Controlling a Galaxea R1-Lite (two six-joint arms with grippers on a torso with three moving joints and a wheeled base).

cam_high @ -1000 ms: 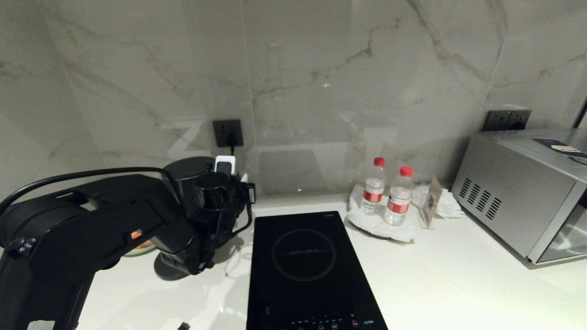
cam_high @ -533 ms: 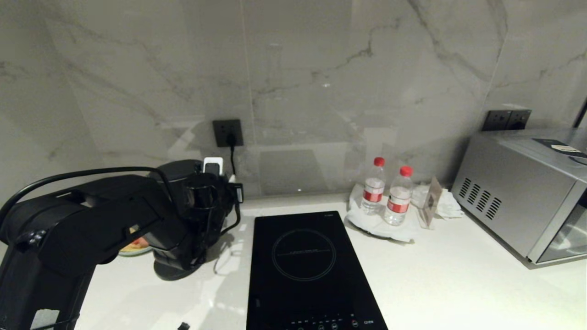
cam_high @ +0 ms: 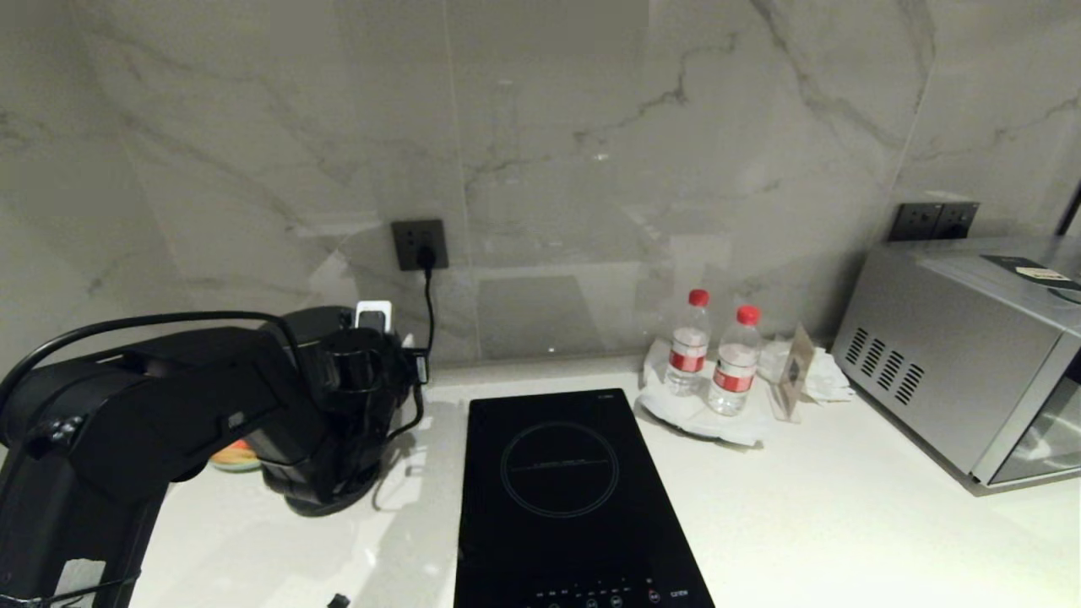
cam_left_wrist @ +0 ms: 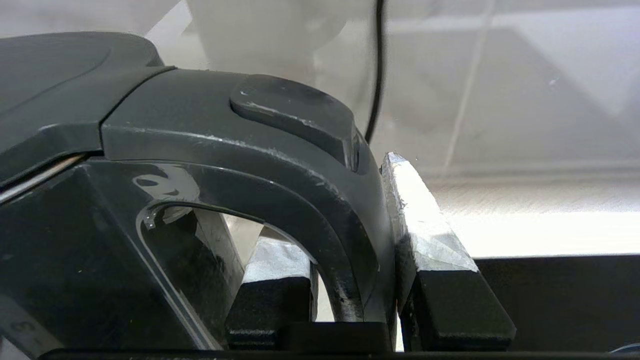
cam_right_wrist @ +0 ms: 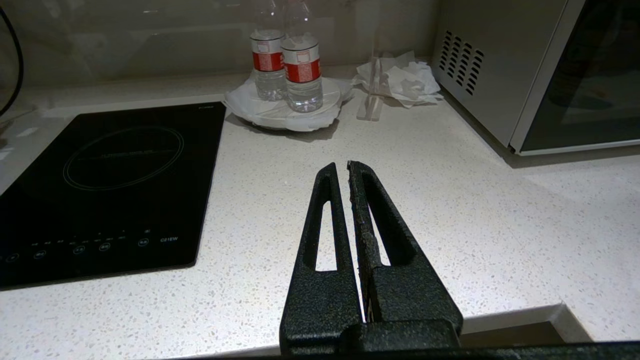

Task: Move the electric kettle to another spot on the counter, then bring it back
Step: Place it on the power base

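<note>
Left gripper [cam_left_wrist: 357, 300] is clamped on the electric kettle [cam_left_wrist: 165, 165], and the left wrist view shows it plainly: the curved loop handle sits squeezed between the two fingers [cam_left_wrist: 430, 235], one finger pressed against the outside of the handle, the other tucked inside the loop. The gap is narrow, just the thickness of the handle, with both fingers touching it. A dark cord hangs down the wall beyond the fingers.

In the head view the left arm reaches in from the near left, and the kettle [cam_high: 325, 325] shows just past the wrist, at the back left of the worktop [cam_high: 844, 523], close under the wall socket [cam_high: 420, 245]. Whether its bottom rests on the round black base [cam_high: 325, 502] below the fingers I cannot tell; the arm covers that.

Over to the right gripper [cam_right_wrist: 348, 172]: its two fingers lie pressed together, tips meeting, holding nothing, poised above bare speckled worktop near the front edge.

Now the count. One kettle. One black induction hob [cam_high: 566, 498], to the right of the left fingers. Two water bottles [cam_high: 714, 355] with red caps, standing side by side on one white plate beyond the right fingers. One silver microwave oven [cam_high: 971, 355] at the far right. One heap of crumpled white tissue [cam_right_wrist: 400, 77] between bottles and oven.
</note>
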